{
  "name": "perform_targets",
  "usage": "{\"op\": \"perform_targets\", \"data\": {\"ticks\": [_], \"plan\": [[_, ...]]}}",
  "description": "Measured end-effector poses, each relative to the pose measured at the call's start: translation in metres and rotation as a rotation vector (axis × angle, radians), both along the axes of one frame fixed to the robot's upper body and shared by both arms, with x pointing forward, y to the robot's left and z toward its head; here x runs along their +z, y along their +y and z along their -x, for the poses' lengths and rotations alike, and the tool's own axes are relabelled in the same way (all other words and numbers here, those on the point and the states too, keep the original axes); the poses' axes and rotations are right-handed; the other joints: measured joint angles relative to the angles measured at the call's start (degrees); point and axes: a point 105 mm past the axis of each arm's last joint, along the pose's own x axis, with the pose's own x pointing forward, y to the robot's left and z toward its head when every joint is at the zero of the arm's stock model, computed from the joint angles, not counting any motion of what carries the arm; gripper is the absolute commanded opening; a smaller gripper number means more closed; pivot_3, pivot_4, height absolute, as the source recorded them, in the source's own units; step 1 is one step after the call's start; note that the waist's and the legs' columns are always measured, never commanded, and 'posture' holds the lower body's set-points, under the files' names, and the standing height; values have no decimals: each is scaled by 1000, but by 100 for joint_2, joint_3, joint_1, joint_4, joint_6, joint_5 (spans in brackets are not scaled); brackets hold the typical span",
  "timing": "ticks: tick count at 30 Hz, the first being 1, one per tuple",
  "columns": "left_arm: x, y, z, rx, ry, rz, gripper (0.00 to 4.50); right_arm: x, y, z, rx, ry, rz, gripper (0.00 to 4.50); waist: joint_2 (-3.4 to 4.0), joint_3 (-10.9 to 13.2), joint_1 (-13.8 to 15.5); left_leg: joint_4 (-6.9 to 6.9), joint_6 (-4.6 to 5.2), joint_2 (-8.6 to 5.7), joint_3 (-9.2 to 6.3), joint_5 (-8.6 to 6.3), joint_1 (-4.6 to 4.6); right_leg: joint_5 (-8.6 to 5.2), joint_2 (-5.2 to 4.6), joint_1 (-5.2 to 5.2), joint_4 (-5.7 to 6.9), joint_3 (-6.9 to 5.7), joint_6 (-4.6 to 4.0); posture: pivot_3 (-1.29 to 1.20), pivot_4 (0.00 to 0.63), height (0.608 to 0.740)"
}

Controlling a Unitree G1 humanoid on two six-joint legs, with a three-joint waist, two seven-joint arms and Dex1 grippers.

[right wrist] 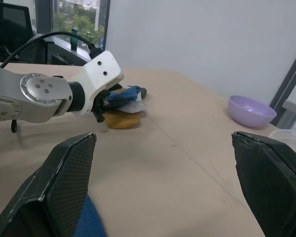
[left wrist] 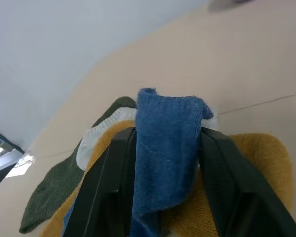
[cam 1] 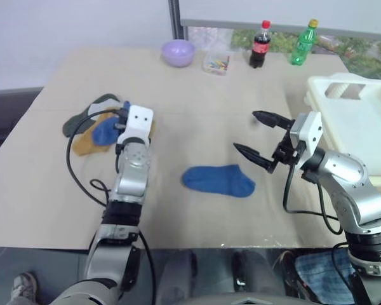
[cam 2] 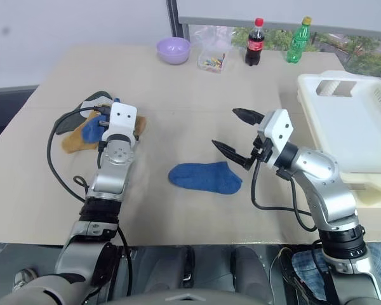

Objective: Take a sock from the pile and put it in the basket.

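Left gripper (left wrist: 163, 168) clamps a blue sock (left wrist: 165, 148) at the pile (cam 1: 92, 127). The basket (cam 1: 368, 133) lies far across the table on the right, beside the right gripper (cam 1: 261, 141), jaws wide apart, empty.

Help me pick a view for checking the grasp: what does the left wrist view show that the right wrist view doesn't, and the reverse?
Left wrist view: a blue sock pinched between the left gripper's fingers, close up. Right wrist view: the right gripper's fingers spread wide and empty, and the lilac bowl. Both: the pile with its mustard sock, and the table.
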Motion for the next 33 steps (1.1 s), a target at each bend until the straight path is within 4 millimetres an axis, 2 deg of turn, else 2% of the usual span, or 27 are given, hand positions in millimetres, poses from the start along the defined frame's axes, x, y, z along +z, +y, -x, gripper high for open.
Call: {"op": "perform_targets", "data": {"ticks": [1, 2, 9, 16, 22, 33], "plan": [[-1, -1, -1, -2, 1, 12, 285, 0, 0, 0, -1, -1, 0, 4500, 0, 0, 0, 0, 0, 0, -1, 0, 0, 0, 0, 0, 0, 0, 0, 0, 150, 740], [-1, -1, -1, -4, 1, 17, 79, 0, 0, 0, -1, -2, 1, 4500, 0, 0, 0, 0, 0, 0, -1, 0, 0, 0, 0, 0, 0, 0, 0, 0, 150, 740], [0, -4, -2, -15, -6, 32, 79, 0, 0, -1, -8, -4, 7, 4500, 0, 0, 0, 0, 0, 0, -1, 0, 0, 0, 0, 0, 0, 0, 0, 0, 150, 740], [14, -21, 5, -129, -26, 93, 79, -3, -3, 0, -7, 0, 26, 4500, 0, 0, -9, 0, 0, 0, -1, 0, -1, 0, 0, 0, -1, 2, 0, 0, 150, 740], [3, -24, 13, -175, 38, 101, 79, -2, -2, 2, 6, -11, 26, 4500, 0, 0, -25, 0, 0, 1, -4, 0, 2, 0, 2, 0, 1, 3, 0, 0, 150, 740], [3, -34, 14, -239, 82, 115, 79, 1, -2, 3, 13, -34, 21, 4500, 0, 0, -23, 1, 0, 1, -7, 0, 1, 0, 2, 0, 0, 4, 0, 0, 150, 740]]}}
